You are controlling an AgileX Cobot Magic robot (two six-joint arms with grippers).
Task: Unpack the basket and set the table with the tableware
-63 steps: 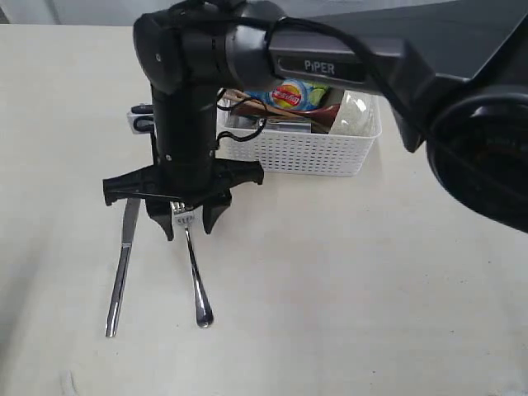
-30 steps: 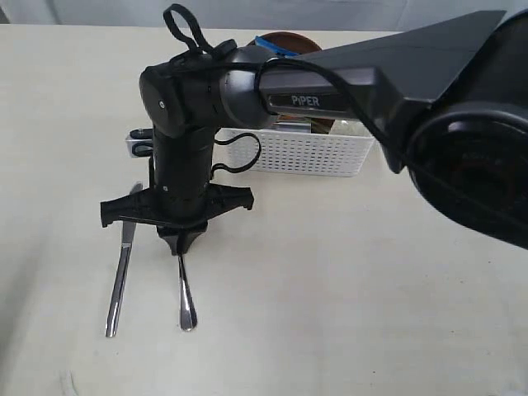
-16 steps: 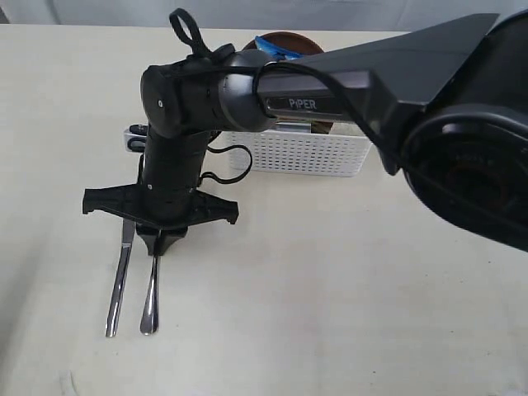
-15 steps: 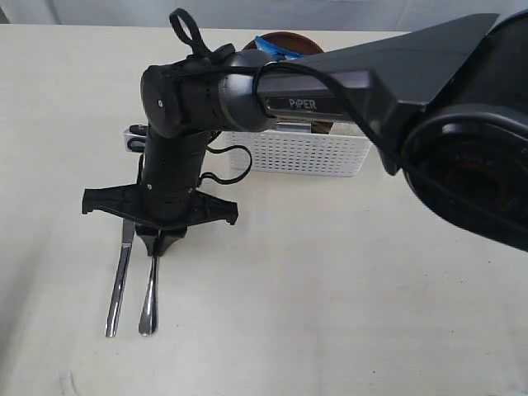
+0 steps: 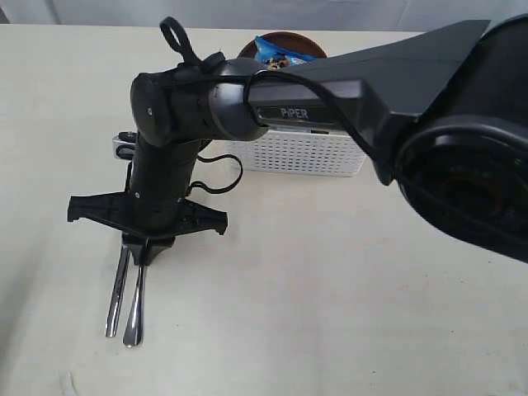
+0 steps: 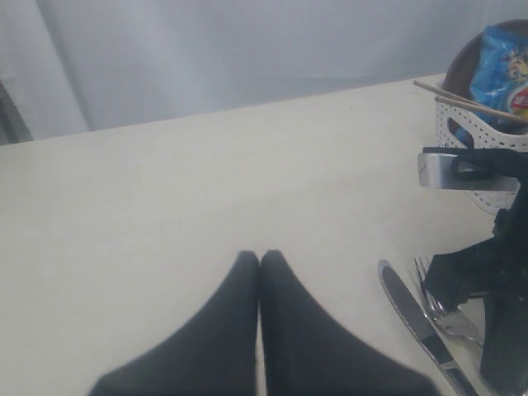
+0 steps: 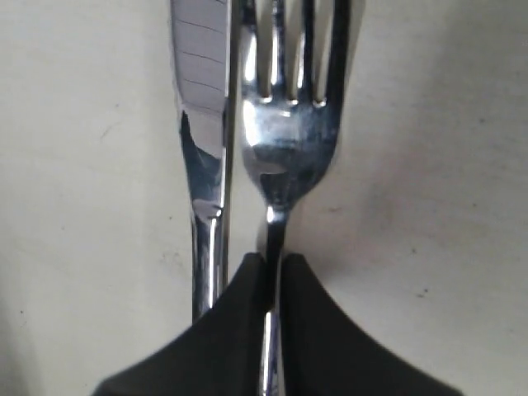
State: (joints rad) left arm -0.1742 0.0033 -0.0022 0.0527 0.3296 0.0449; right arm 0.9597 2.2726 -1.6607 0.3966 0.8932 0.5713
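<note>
Exterior: my right gripper [image 5: 142, 252] hangs low over the table [image 5: 346, 322], clamped on the fork [image 5: 132, 318]. A couple of seconds ago the fork lay angled and apart from the knife [image 5: 115, 297]. Now their handles run side by side, almost touching. I judge the cutlery pair is nearly placed, and letting go is what remains here. Behind my arm the basket [image 5: 305, 157] holds the bag [image 5: 280, 49] and more tableware, so most of the unpacking is not yet done.

Left wrist: my left gripper [image 6: 260, 257] is pressed closed on nothing, parked over bare table. The knife and fork lie off to one side, with chopsticks [image 6: 470, 99] sticking out over the basket rim.

Right wrist: my fingertips pinch the fork's neck just below the tines. The knife blade lies just beside the fork head, parallel to it.
</note>
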